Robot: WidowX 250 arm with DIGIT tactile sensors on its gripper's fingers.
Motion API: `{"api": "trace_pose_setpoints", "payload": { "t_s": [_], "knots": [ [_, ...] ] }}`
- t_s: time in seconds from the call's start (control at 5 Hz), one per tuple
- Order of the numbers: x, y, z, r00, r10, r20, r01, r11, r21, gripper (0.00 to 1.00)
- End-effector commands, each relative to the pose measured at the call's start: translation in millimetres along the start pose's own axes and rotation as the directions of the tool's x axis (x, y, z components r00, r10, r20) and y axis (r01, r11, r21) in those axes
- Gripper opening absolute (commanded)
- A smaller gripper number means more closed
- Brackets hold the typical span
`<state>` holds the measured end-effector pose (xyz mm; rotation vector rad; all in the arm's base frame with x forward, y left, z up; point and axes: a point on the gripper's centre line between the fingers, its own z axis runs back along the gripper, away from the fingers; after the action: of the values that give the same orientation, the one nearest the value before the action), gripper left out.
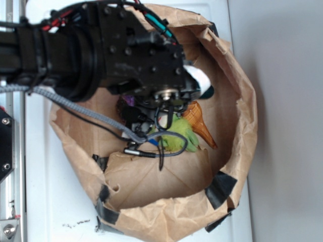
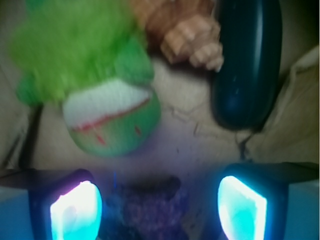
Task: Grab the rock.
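In the wrist view the rock [image 2: 150, 210], a dark rough lump tinted purple by the gripper's light, lies on the brown paper floor between the two glowing fingers [image 2: 75, 210]. My gripper [image 2: 159, 202] stands open around it, with a gap on each side and the pads not touching the stone. From the exterior camera, the gripper [image 1: 135, 115] reaches down inside the paper bag under the black arm, and the arm hides the rock.
A green plush toy [image 2: 100, 90] [image 1: 176, 136] lies just beyond the fingers. Behind it are an orange-brown seashell [image 2: 185, 30] [image 1: 199, 123] and a dark green oblong object [image 2: 247, 65]. The crumpled paper bag wall [image 1: 242, 101] rings everything. Loose cables [image 1: 151, 146] hang near the plush.
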<state>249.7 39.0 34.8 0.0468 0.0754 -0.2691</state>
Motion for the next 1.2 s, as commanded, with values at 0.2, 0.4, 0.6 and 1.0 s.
{"api": "trace_pose_setpoints", "payload": {
  "t_s": [0.2,0.4,0.6,1.0],
  "knots": [
    [-6,-14,-18,0.998,-0.058,-0.037,0.060,0.997,0.046,1.00],
    [-6,-13,-20,0.999,-0.027,-0.044,0.029,0.999,0.040,0.00],
    [-5,-12,-20,0.999,-0.021,-0.036,0.023,0.999,0.046,0.00],
    [-17,-14,50,0.994,-0.020,0.104,0.025,0.998,-0.049,0.00]
  ]
}}
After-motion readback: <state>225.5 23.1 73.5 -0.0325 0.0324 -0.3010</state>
